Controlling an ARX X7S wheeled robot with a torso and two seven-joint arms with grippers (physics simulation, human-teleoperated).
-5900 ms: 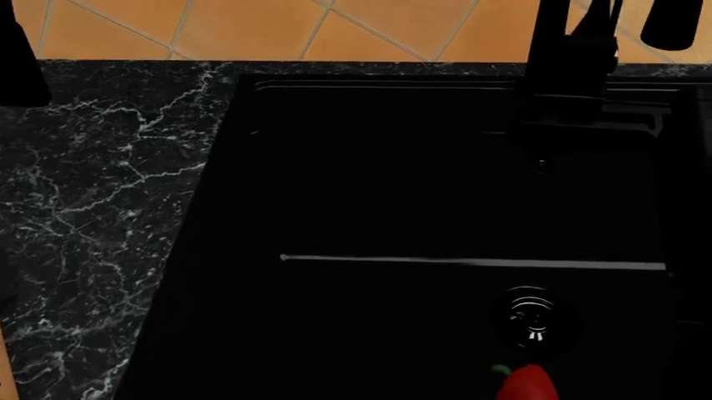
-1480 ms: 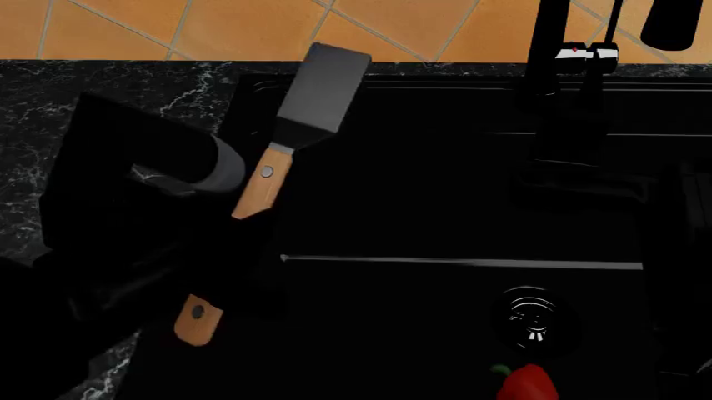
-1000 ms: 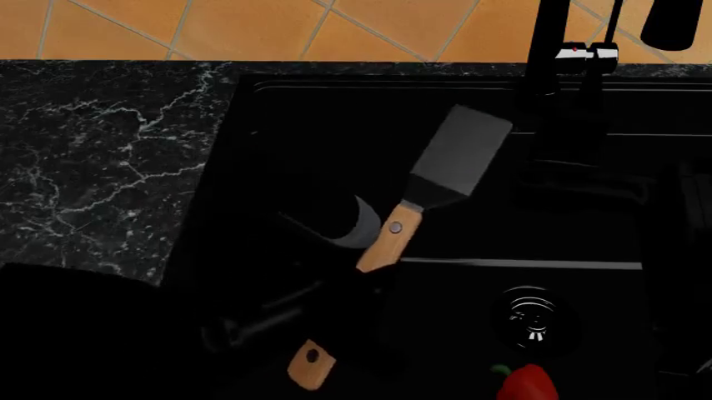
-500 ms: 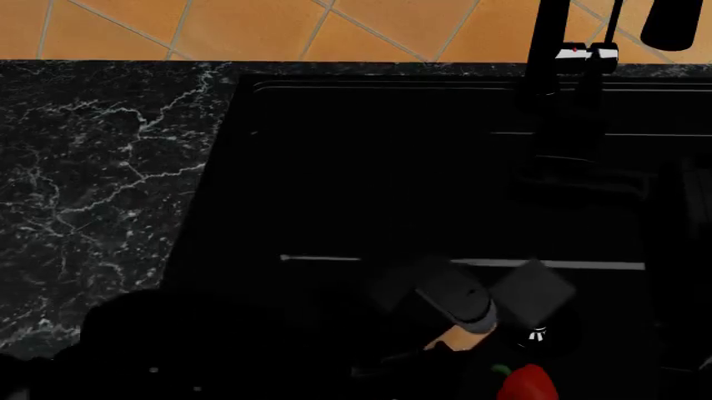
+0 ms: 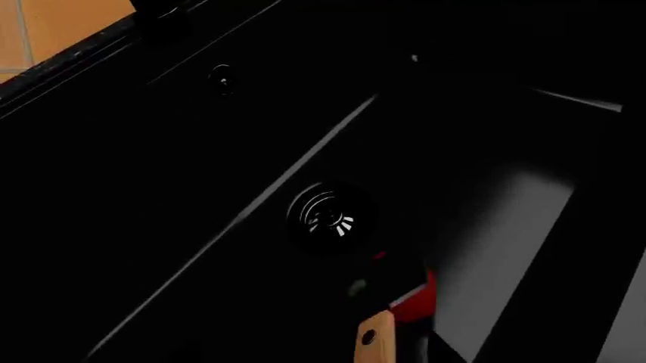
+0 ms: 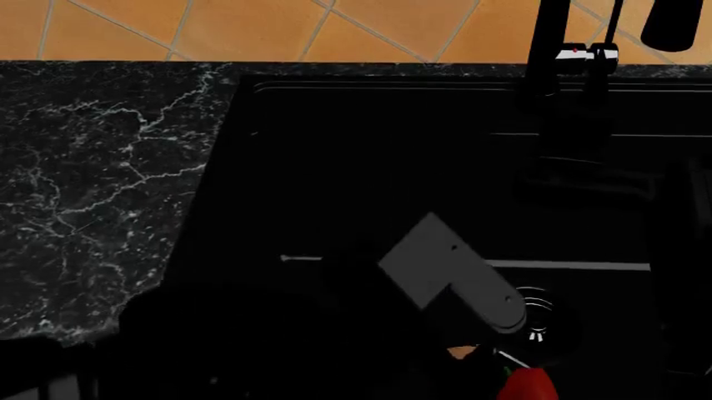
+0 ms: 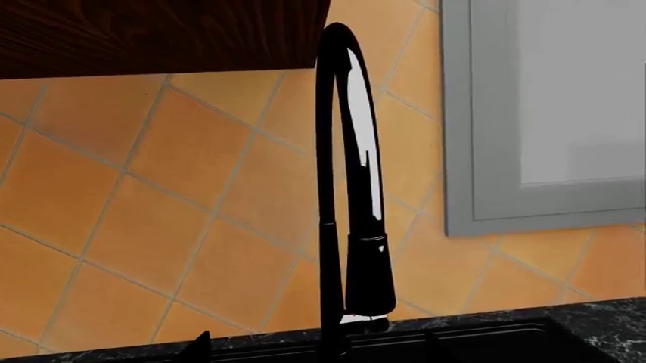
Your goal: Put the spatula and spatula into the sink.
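The black sink point(image 6: 333, 158) fills the head view, with its round drain point(image 6: 539, 310) and pale ridge line point(image 6: 589, 266). My left arm reaches in from the near side. A spatula is held low near the drain, its blade down by the red pepper and a bit of wooden handle point(image 6: 461, 352) showing. The left wrist view shows the handle's riveted end point(image 5: 374, 342) sticking out of my left gripper point(image 5: 379, 355), close to the drain point(image 5: 328, 217). My right gripper point(image 7: 315, 345) hangs open and empty, facing the faucet point(image 7: 349, 174).
A red pepper point(image 6: 525, 383) lies in the sink just by the drain, and the red pepper point(image 5: 414, 299) touches or nearly touches the handle end. Black marble counter point(image 6: 100, 183) lies left of the sink. The faucet point(image 6: 565, 75) rises at the back right before an orange tiled wall point(image 6: 223, 29).
My left arm carried the spatula from the sink's left rim rightward and down over the drain. The blade swung from pointing at the wall to down by the red pepper. The right arm drew back a little from the faucet.
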